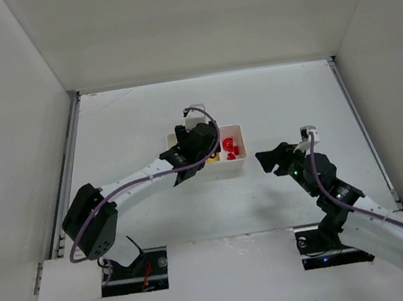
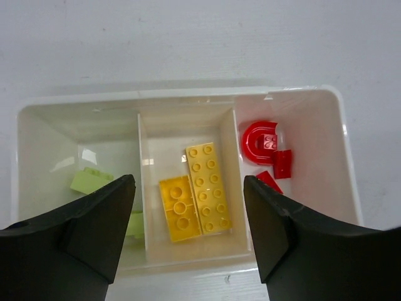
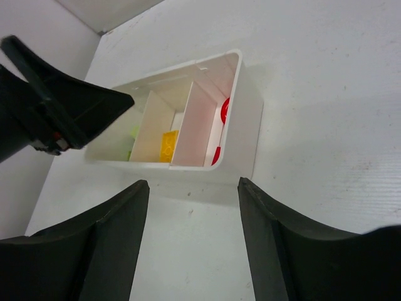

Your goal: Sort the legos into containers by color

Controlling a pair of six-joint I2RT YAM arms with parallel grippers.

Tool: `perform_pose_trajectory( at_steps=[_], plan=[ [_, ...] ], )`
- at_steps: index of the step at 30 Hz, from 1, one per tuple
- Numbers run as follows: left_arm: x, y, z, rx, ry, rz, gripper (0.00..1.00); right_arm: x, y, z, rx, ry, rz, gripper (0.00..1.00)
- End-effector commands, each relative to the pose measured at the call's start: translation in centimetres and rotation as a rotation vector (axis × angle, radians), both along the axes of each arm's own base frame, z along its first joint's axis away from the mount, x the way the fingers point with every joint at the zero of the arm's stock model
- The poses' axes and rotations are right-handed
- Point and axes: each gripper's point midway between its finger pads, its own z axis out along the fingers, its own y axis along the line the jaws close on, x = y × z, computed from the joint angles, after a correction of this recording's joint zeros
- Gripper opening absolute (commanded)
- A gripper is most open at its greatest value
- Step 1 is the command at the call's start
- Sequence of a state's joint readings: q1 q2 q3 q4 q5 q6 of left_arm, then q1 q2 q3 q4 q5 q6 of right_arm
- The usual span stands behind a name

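My left pincer (image 2: 188, 185) hangs spread and holds nothing above the near side of the white tray (image 2: 182, 95). In the tray's middle compartment two yellow bricks (image 2: 210, 188) lie flat side by side. The right compartment holds the red pieces (image 2: 258, 141), a curved arch and three small blocks. A light green brick (image 2: 91, 182) sits in the left compartment, partly hidden by my finger. My right pincer (image 3: 192, 185) is also spread and holds nothing, over the bare surface (image 3: 326, 113) to the right of the tray and apart from it.
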State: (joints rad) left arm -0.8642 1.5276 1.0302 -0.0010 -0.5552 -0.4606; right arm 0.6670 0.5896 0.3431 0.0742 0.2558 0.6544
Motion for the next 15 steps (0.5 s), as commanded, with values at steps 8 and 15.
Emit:
perform_pose_trajectory(
  at_steps=[8, 15],
  plan=[
    [-2.4, 4.0, 11.3, -0.217, -0.218, 0.050, 1.00, 0.4, -0.7, 0.5, 0.004, -0.023, -0.046, 0.74],
    [-5.3, 11.7, 12.5, -0.229, -0.309, 0.255, 1.00, 0.4, -1.0, -0.3, -0.031, -0.003, -0.062, 1.00]
  ],
)
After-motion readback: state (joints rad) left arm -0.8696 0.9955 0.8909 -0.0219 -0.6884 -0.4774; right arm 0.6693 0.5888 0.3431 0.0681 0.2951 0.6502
